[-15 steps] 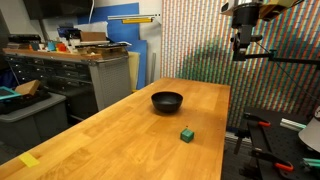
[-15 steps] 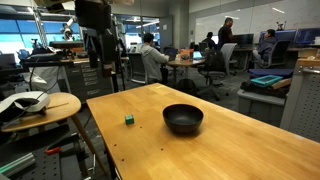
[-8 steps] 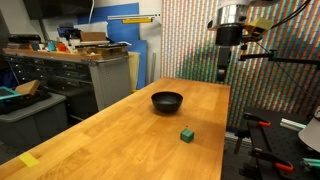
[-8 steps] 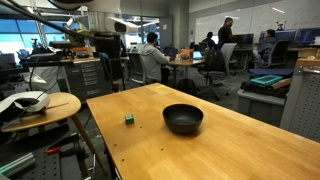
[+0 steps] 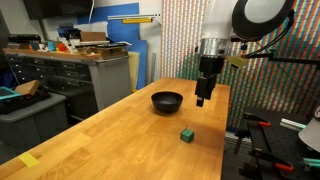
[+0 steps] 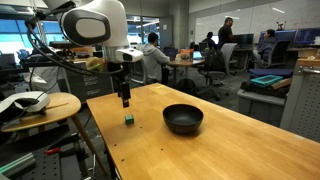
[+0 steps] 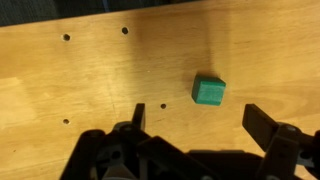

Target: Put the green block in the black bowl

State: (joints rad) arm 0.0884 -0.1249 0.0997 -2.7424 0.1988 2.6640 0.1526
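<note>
Hovering open and empty above the green block (image 7: 208, 92), the gripper (image 7: 194, 117) looks slightly off-centre, so a straight descent risks a fingertip knocking it away

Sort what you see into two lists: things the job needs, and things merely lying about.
Needed for the job: small solid green cube; round glossy black bowl; robot gripper, open above the cube.

Just lying about: yellow tape strip; brown cardboard box; teal tray.
</note>
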